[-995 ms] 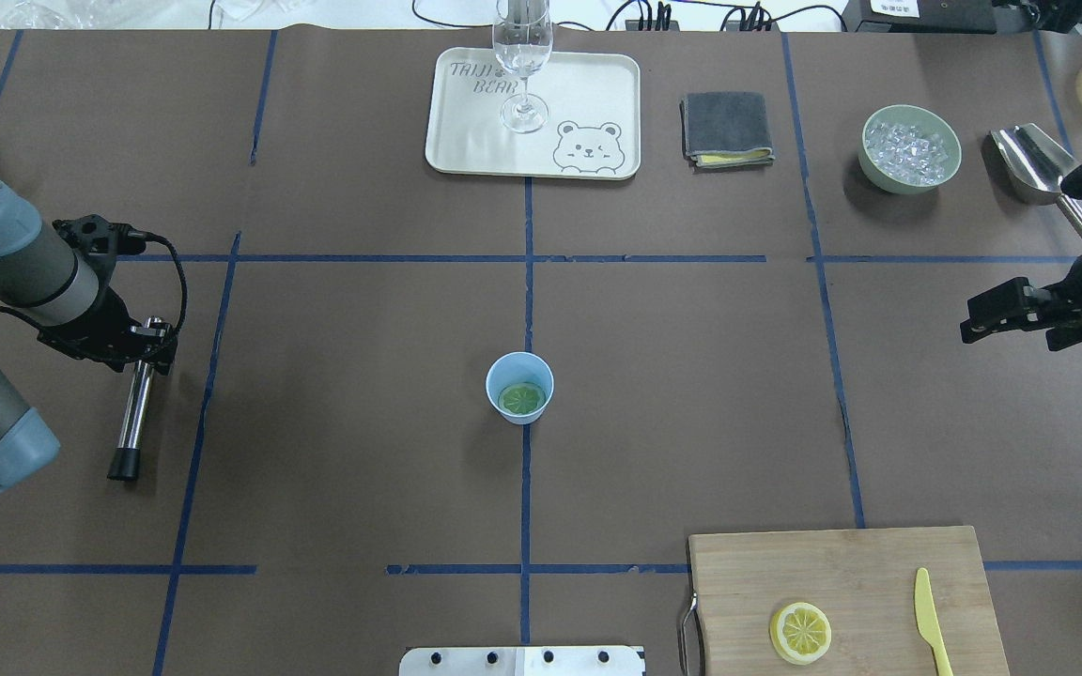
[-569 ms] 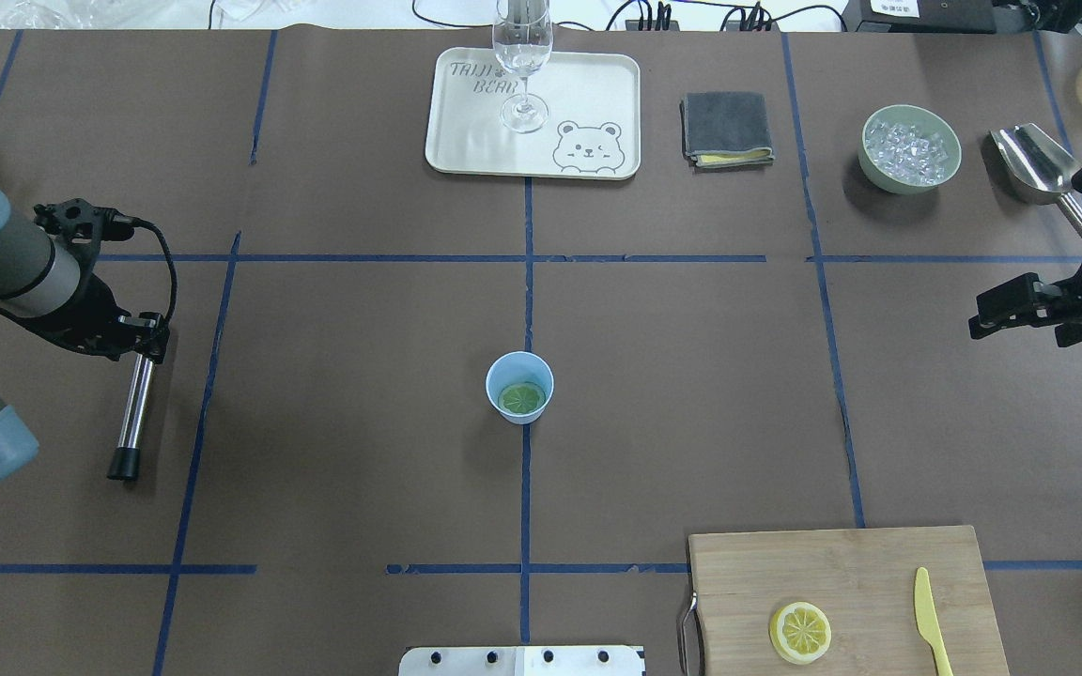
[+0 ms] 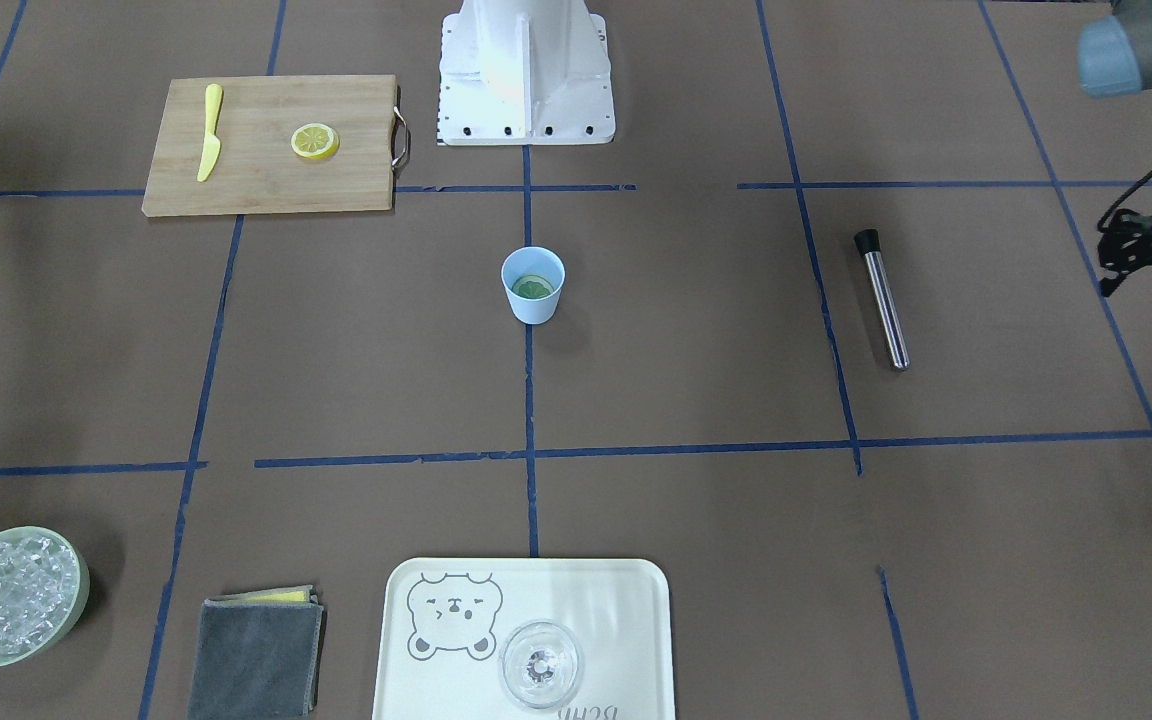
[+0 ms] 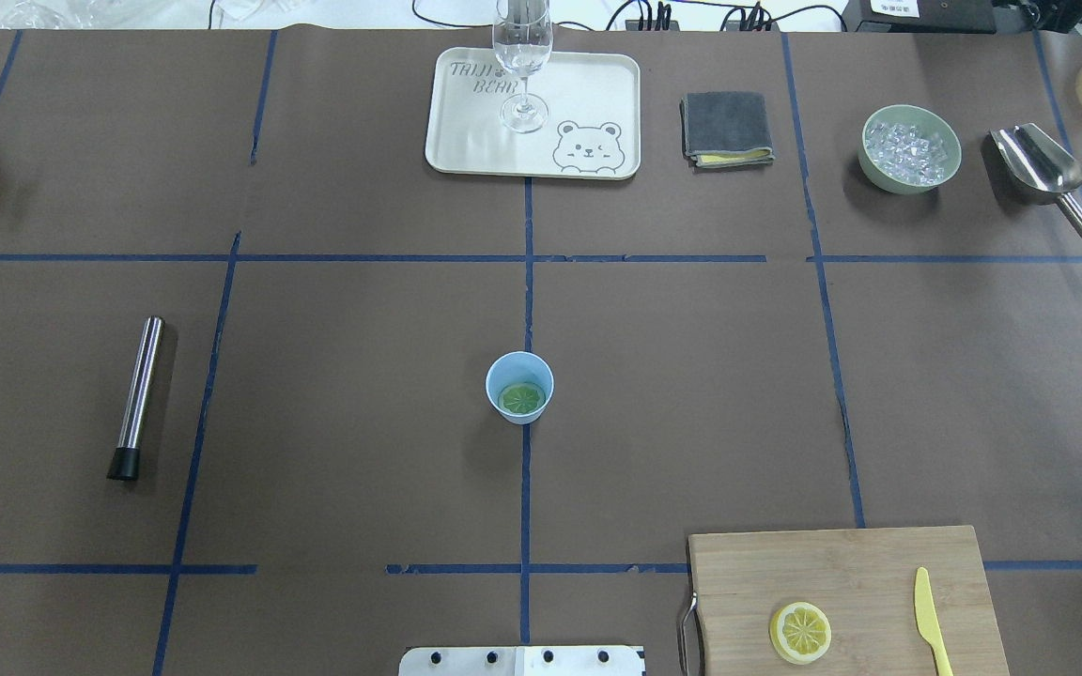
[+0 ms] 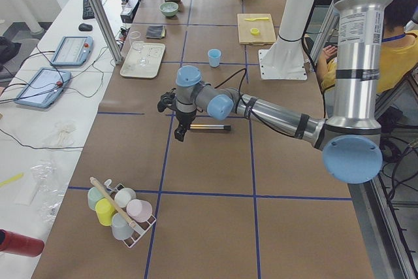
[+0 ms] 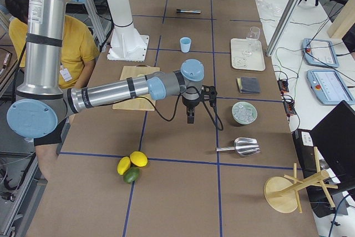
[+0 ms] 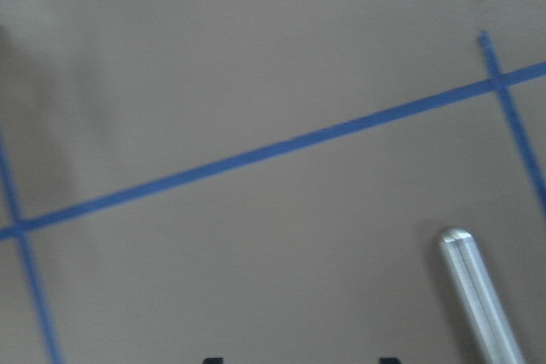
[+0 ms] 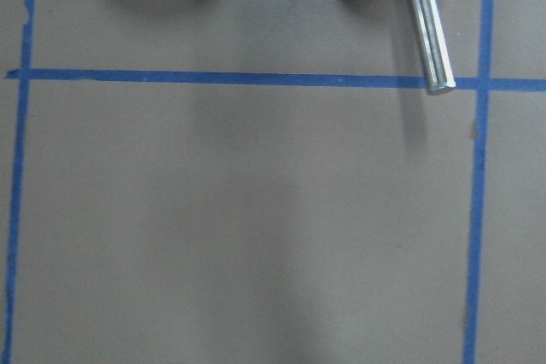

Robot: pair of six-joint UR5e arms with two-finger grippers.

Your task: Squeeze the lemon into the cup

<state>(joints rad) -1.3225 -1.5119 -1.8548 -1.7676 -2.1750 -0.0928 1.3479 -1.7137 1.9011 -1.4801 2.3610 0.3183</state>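
Note:
The light-blue cup [image 4: 494, 380] stands upright at the table's middle, also in the front-facing view [image 3: 533, 302]. One lemon slice [image 4: 521, 398] lies flat inside it and looks greenish there. The other lemon slice [image 4: 800, 632] lies on the wooden board [image 4: 832, 563]. My left gripper [image 3: 1141, 297] hangs far out at the table's left side, beyond the metal rod; its fingertips stand apart with nothing between them. My right gripper [image 6: 190, 119] hangs over bare table near the ice bowl, far from the cup. It is wide open.
A steel rod with a black cap [image 4: 137, 394] lies at the left. A tray [image 4: 597, 113] with a stemmed glass [image 4: 523, 56], a grey cloth [image 4: 727, 127], a green bowl of ice [image 4: 910, 150] and a metal scoop [image 4: 1043, 174] line the far side. A yellow knife [image 4: 928, 620] lies on the board.
Both arms have drawn outward and left the overhead view, the left arm to the left, the right arm to the right. The cup, slices and rod have not moved.

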